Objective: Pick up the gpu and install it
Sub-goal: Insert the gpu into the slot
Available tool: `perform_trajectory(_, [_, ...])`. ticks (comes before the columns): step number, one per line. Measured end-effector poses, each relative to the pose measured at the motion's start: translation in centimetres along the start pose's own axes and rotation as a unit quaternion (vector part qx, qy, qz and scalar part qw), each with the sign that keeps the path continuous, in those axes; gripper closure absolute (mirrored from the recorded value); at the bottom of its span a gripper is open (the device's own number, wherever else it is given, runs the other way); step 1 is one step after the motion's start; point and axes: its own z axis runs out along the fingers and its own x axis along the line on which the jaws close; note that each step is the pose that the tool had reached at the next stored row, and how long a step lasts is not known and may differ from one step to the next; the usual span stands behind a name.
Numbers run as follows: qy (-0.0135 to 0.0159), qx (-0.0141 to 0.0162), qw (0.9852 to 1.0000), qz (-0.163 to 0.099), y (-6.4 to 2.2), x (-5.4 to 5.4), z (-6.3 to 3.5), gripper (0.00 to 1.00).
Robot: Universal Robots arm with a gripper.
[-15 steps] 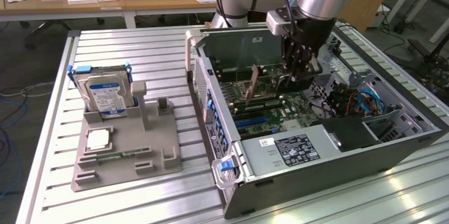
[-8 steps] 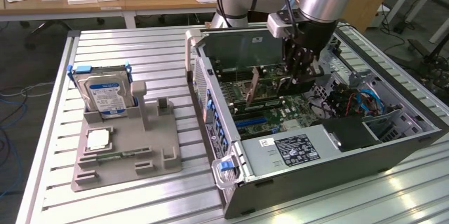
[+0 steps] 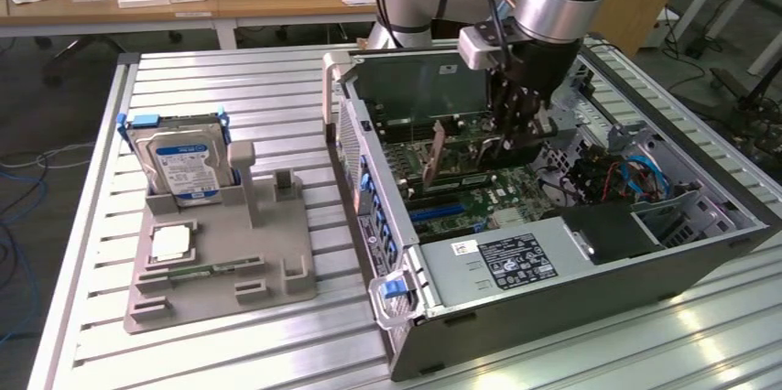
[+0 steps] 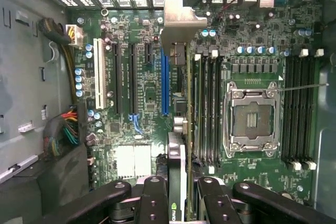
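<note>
Gpu (image 4: 177,153) was held edge-on over the motherboard (image 4: 142,93)
The hand (image 4: 178,190) was clenched on its upper edge; light, stiff and fragile, it was judged best gripped across both faces.

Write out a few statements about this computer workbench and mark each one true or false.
1. The pincer grips the graphics card. True.
2. The hard drive lies inside the computer case. False: it stands in the grey holder outside the case.
3. The graphics card stands on edge over the motherboard. True.
4. A cooler covers the processor socket. False: the socket is bare.
</note>
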Motion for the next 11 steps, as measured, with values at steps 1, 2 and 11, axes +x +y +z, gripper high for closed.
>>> perform_trajectory(1, [0.0000, 0.0000, 1.0000, 0.000, 0.02, 0.02, 0.11, 0.73])
perform_trajectory(2, [0.0000, 0.0000, 1.0000, 0.000, 0.05, 0.04, 0.24, 0.73])
perform_trajectory(11, [0.0000, 0.0000, 1.0000, 0.000, 0.39, 0.14, 1.09, 0.73])
